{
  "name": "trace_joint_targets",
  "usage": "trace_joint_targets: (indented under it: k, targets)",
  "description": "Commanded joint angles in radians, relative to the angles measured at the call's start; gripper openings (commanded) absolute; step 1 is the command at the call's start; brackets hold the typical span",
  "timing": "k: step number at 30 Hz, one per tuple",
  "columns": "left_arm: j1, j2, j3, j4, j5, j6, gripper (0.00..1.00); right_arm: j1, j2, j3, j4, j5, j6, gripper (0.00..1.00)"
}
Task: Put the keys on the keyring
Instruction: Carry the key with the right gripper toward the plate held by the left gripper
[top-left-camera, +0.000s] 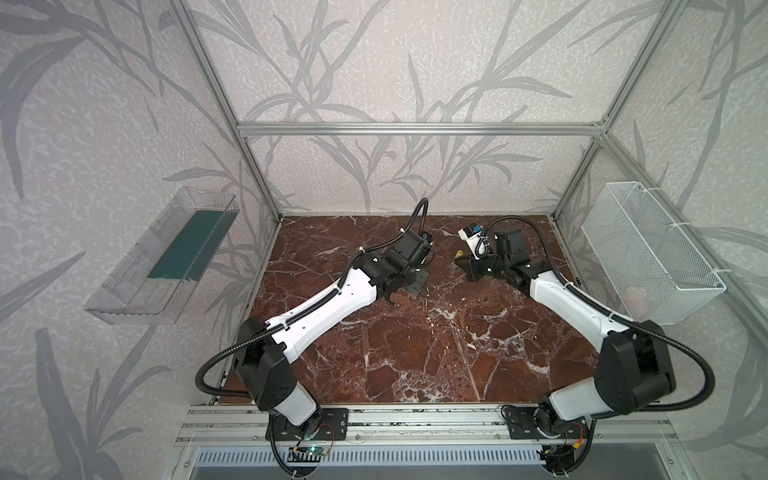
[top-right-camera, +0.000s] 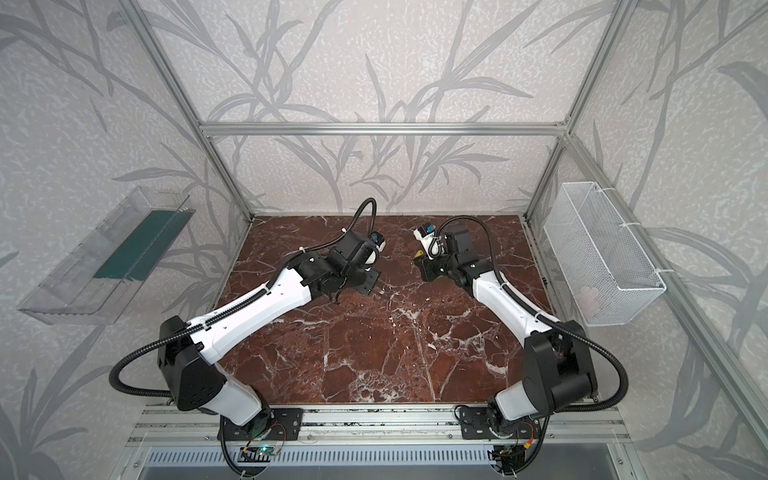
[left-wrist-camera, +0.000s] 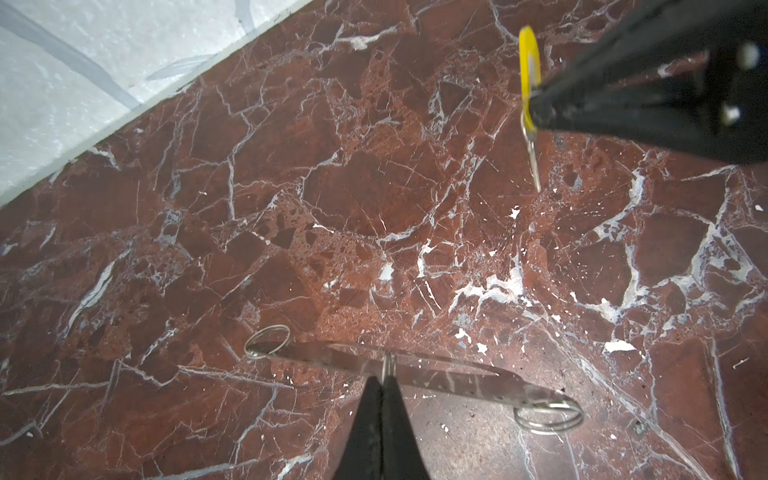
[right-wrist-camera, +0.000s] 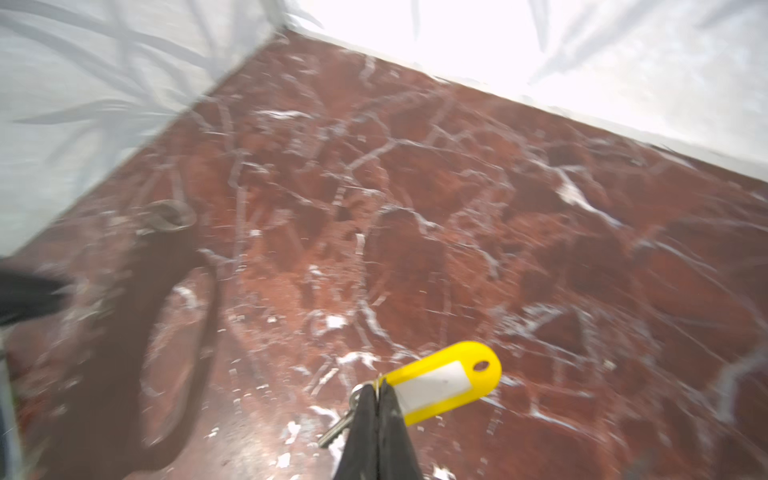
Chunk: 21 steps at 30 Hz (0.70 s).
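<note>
My left gripper (left-wrist-camera: 384, 376) is shut on the middle of the keyring (left-wrist-camera: 457, 380), a thin flat oval piece seen edge-on, held just above the marble. A silver wire ring hangs at each end (left-wrist-camera: 268, 340) (left-wrist-camera: 548, 415). The right wrist view shows the piece blurred, with its large oval cutout (right-wrist-camera: 124, 332). My right gripper (right-wrist-camera: 377, 386) is shut on the keys by their yellow tag (right-wrist-camera: 440, 382); a small silver key (right-wrist-camera: 336, 430) hangs from it. In both top views the grippers (top-left-camera: 419, 286) (top-left-camera: 459, 261) face each other at the back middle, a short gap apart.
The red-brown marble table (top-left-camera: 415, 353) is walled by patterned panels and aluminium posts. A clear plastic bin (top-left-camera: 166, 257) hangs on the left wall. A white mesh basket (top-left-camera: 652, 257) hangs on the right wall.
</note>
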Motion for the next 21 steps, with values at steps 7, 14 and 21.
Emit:
trace_joint_targets:
  k: [7,14,21]
  targets:
    - [-0.017,-0.086,-0.081,0.131,0.007,0.040,0.00,0.016,-0.046,-0.066,0.142,-0.209,0.007,0.00]
    - [-0.036,-0.093,-0.095,0.135,0.056,0.075,0.00,0.016,-0.074,-0.158,0.352,-0.480,0.072,0.00]
    - [-0.063,-0.095,-0.102,0.160,0.086,0.106,0.00,0.017,-0.073,-0.162,0.407,-0.586,0.105,0.00]
